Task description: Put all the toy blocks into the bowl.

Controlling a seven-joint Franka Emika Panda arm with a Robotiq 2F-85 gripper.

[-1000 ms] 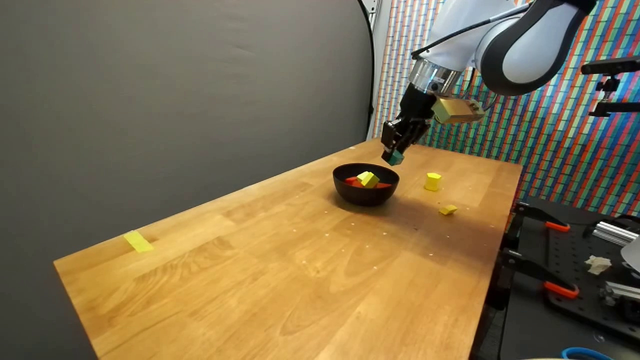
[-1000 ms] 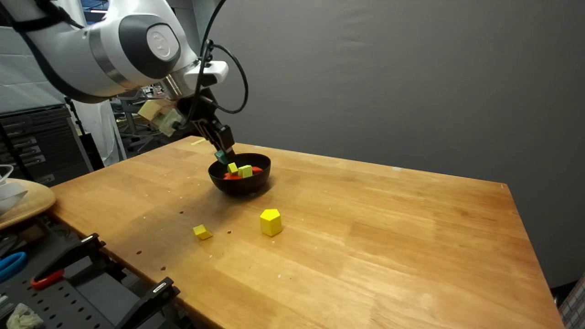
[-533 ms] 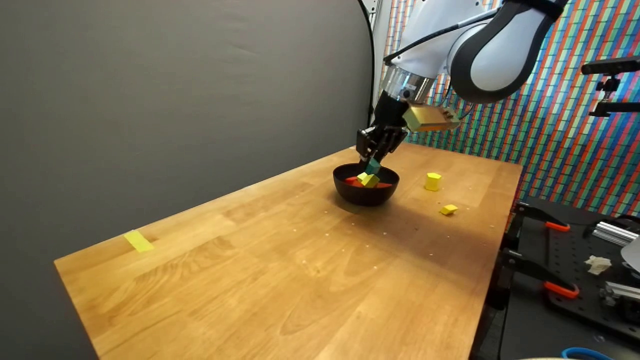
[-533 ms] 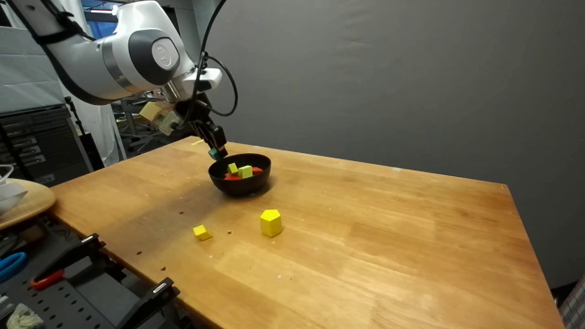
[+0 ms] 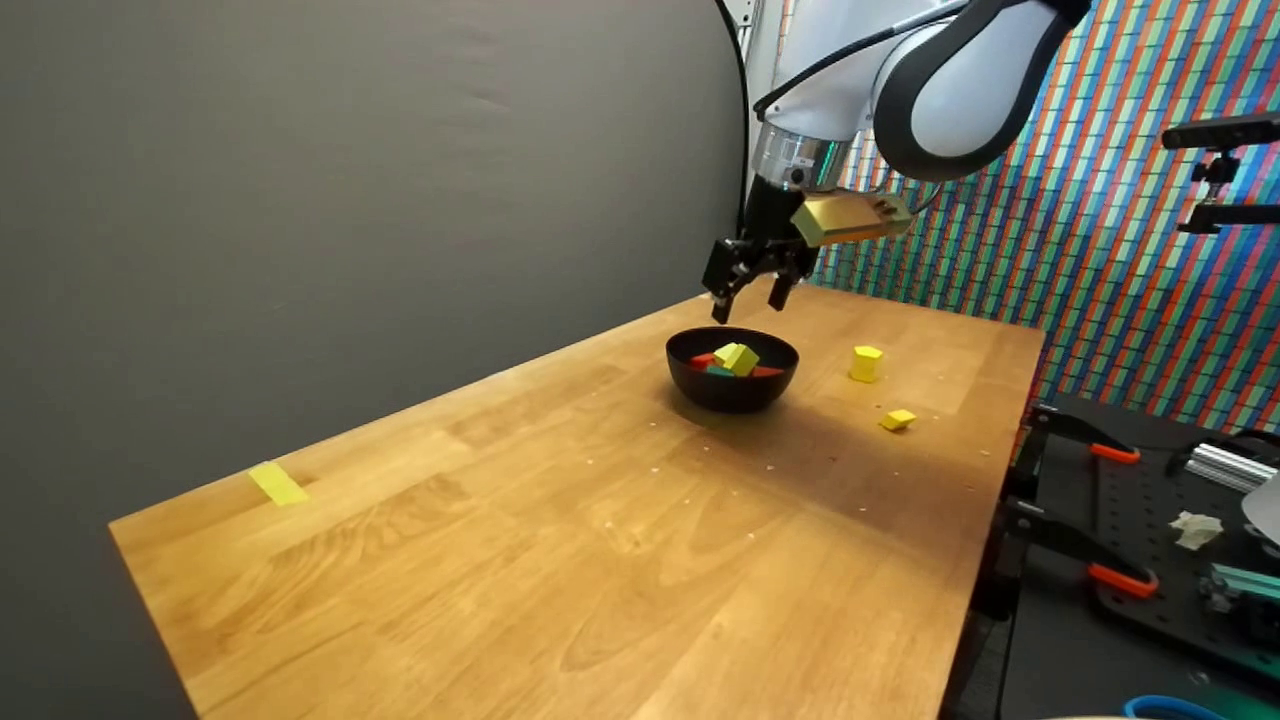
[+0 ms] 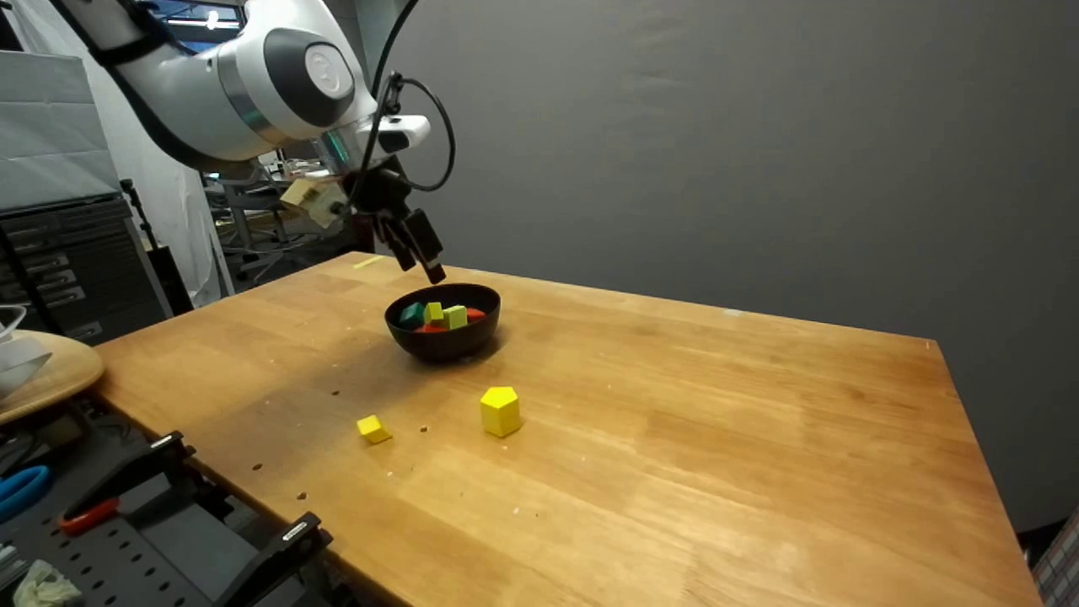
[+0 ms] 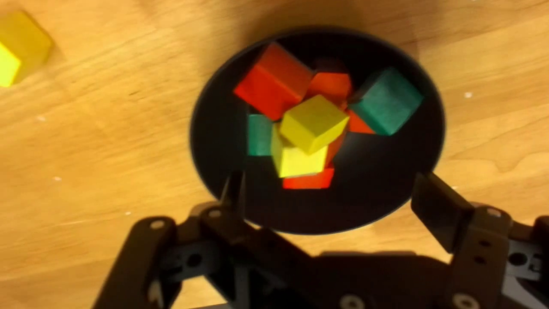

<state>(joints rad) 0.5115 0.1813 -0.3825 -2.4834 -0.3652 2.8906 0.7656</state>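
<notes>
Backdrop (image 6: pixel 759 152): grey, at the far side in an exterior view.
Table (image 6: pixel 742 506): wooden, in front of the backdrop.
Robot arm (image 6: pixel 185 110): white and dark grey, reaching in from the left in an exterior view.
End effector (image 5: pixel 749 307): black, its jaws parted wide and pointing down.
Bowl (image 6: pixel 447 346): black, round, upright on the far left part of the table in an exterior view, just below the end effector.
Yellow strip (image 5: pixel 278 482): flat, pale, at the table's left edge in an exterior view.
Large yellow block (image 6: pixel 500 411): five-sided, upright on the table, nearer than the bowl and to its right in an exterior view.
Red blocks (image 7: pixel 274 81): several inside the bowl; overlap hides their exact number.
Yellow pair (image 7: pixel 315 122): two blocks inside the bowl, one overlapping the other in the wrist view.
Right teal block (image 7: pixel 389 101): inside the bowl, tilted, near its right wall in the wrist view.
Left teal block (image 7: pixel 260 135): inside the bowl, partly hidden, just left of the yellow pair in the wrist view.
Small yellow block (image 6: pixel 373 429): on the table, left of the large yellow block in an exterior view.
</notes>
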